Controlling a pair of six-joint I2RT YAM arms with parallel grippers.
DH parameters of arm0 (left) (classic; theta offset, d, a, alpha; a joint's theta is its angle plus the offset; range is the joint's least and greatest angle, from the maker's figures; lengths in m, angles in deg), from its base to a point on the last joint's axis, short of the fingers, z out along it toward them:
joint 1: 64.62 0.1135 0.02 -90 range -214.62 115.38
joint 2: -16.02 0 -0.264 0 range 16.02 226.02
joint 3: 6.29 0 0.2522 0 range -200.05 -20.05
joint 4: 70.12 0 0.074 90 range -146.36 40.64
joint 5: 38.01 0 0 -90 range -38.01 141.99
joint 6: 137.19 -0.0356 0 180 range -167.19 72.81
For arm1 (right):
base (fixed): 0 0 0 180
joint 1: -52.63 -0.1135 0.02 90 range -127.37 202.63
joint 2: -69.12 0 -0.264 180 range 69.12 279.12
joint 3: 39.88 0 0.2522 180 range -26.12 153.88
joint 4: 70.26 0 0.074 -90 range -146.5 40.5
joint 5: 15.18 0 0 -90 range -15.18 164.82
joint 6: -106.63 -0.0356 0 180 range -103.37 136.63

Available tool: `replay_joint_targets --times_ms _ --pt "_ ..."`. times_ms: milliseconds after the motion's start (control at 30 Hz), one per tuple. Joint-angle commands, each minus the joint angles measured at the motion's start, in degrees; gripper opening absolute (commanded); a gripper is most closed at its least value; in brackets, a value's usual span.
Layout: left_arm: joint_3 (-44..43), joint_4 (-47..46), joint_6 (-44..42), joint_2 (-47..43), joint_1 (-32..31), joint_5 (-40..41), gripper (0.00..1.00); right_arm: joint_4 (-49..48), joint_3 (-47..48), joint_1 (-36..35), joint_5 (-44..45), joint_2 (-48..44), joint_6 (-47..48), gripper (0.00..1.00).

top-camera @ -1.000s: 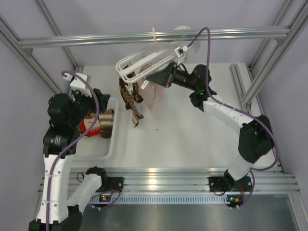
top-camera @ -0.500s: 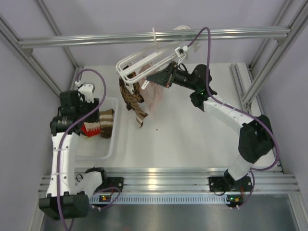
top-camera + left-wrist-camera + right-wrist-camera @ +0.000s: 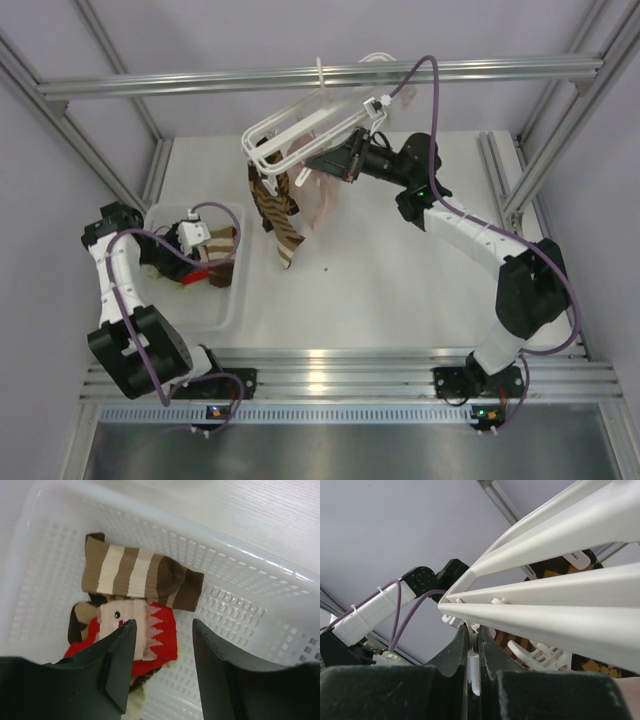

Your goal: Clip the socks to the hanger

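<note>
Left wrist view: striped sock (image 3: 140, 577) lies folded in basket (image 3: 250, 555), brown and cream bands, one edge resting on red sock (image 3: 159, 647) (face pattern, not wanted). Left gripper (image 3: 164, 627) hangs above both, jaws spread, nothing between them; the gap sits over the red sock, with the striped one just ahead of the fingertips. Judgement: step in hand is the pick of the striped sock. To do it well, move forward so the fingers straddle the striped sock alone. Take it near one end, not mid-fold, so a free edge is left for a clip. Pinch shallow, or the red sock comes up too, or a fingertip catches the mesh floor. Top view: hung socks (image 3: 278, 210) (dark patterned, count unclear) dangle from hanger (image 3: 300, 130), pink sock (image 3: 325, 205) beside them. Right gripper (image 3: 472, 645) has jaws pressed together on a thin white part of the hanger, holding it tilted below rail (image 3: 320, 75). It should hold steady until the sock arrives.
</note>
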Motion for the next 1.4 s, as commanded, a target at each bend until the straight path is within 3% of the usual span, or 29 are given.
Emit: replay_joint_targets --times_ms 0,67,300,500,633,867,1233,1367 --pt "2.4 10.52 -36.82 0.78 0.25 -8.45 0.54 -2.1 1.22 0.44 -1.97 -0.32 -1.33 0.0" --pt "5.47 9.92 -46.32 1.22 0.25 -7.93 0.54 -1.58 1.66 0.44 -1.97 -0.23 -1.33 0.0" --pt "10.75 6.83 -60.52 4.38 -0.72 -1.0 0.54 -0.87 2.1 0.61 -1.53 -0.06 -1.24 0.0" --pt "13.21 2.28 -61.14 5.52 -1.95 2.26 0.56 0.01 2.1 0.7 -1.01 0.2 -1.06 0.0" --pt "16.11 -4.75 -61.23 4.56 -3.35 2.53 0.66 0.44 2.54 0.7 -1.0 0.47 -0.98 0.0" --pt "16.47 -10.73 -61.23 6.66 -4.32 3.14 0.66 1.06 2.02 0.7 0.31 0.56 -0.36 0.0" --pt "17.25 -17.51 -61.31 9.57 -4.85 2.19 0.58 2.56 3.86 0.7 0.58 1.79 0.52 0.0" --pt "18.66 -20.49 -61.31 8.61 -5.64 -0.89 0.43 2.64 3.68 0.7 0.67 1.96 0.78 0.0"
